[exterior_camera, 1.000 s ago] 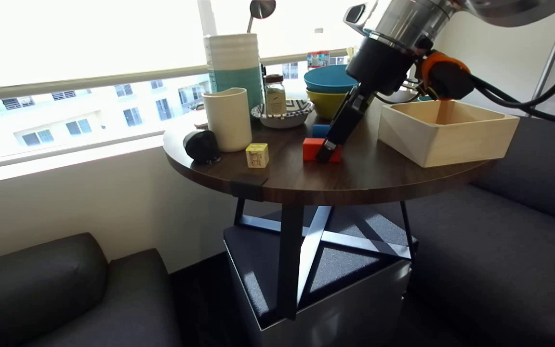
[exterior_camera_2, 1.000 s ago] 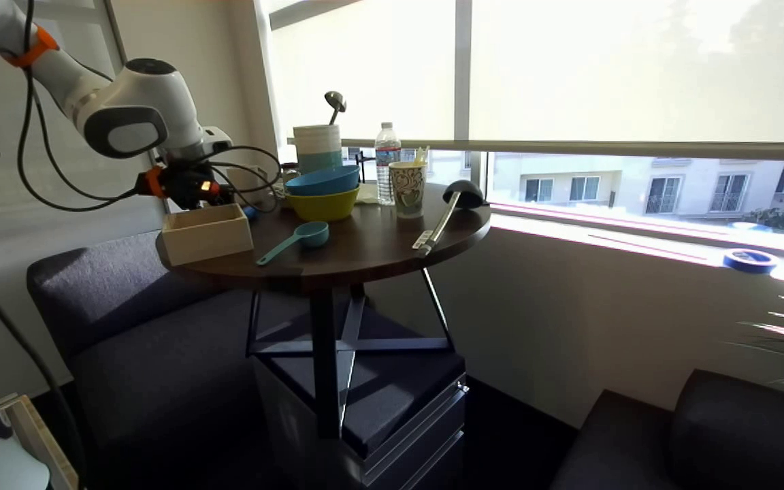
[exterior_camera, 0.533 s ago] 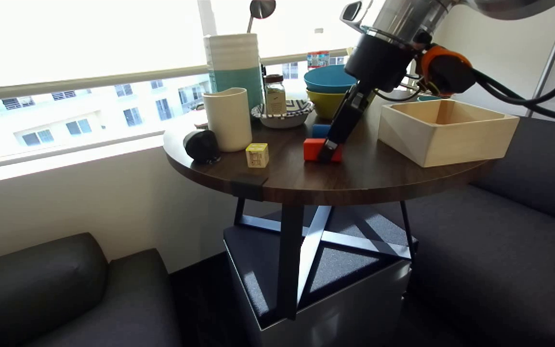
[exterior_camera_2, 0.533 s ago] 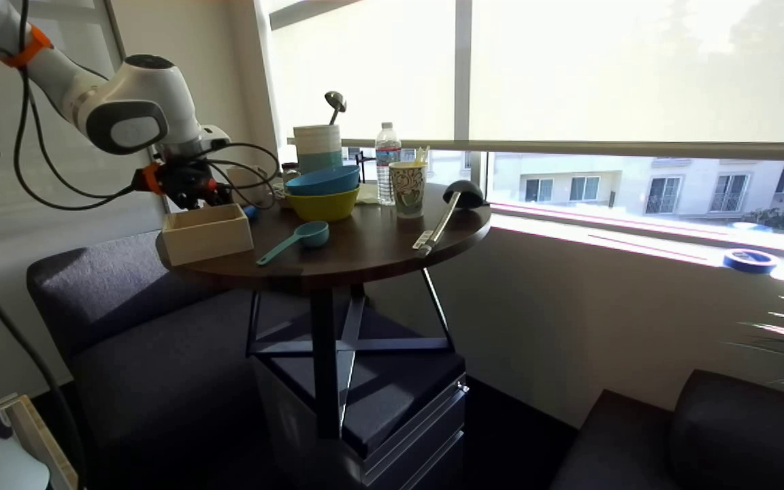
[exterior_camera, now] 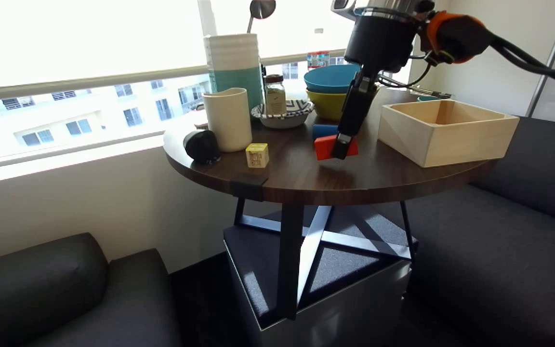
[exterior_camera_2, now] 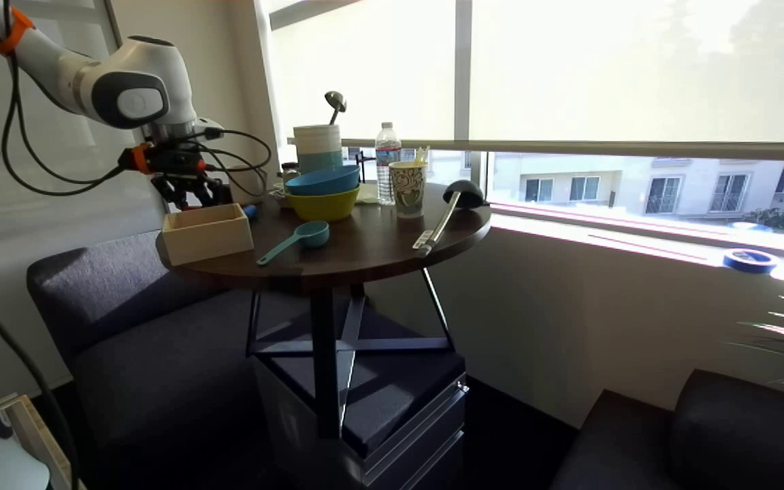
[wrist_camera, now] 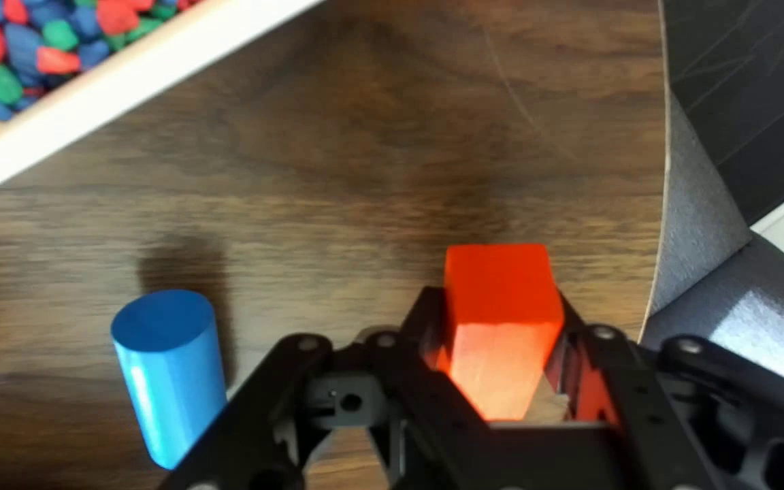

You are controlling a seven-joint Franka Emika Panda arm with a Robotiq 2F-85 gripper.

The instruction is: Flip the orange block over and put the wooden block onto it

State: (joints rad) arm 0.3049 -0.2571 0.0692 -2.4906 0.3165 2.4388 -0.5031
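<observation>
The orange block [exterior_camera: 325, 147] is lifted a little above the dark round table and tilted in an exterior view. My gripper [exterior_camera: 341, 146] is shut across its middle; the near finger covers part of it. In the wrist view my gripper [wrist_camera: 501, 323] has a finger on each side of the orange block [wrist_camera: 499, 282], whose end points toward the top. The wooden block [exterior_camera: 257, 156], a pale cube with a yellow top, sits on the table near the front edge, left of the gripper. It is out of view in the wrist view. In an exterior view my gripper [exterior_camera_2: 191, 194] is behind the box.
A blue cylinder [wrist_camera: 171, 381] lies beside the gripper. A light-wood open box [exterior_camera: 468, 144] with coloured pebbles [wrist_camera: 21, 51] stands close by. A white cup [exterior_camera: 229, 120], black object [exterior_camera: 201, 146], patterned bowl [exterior_camera: 282, 120] and stacked bowls [exterior_camera: 326, 102] stand around the back and left.
My gripper has risen from the table with the orange block in it and moved slightly right in an exterior view. The block now tilts. The wooden block has not moved.
</observation>
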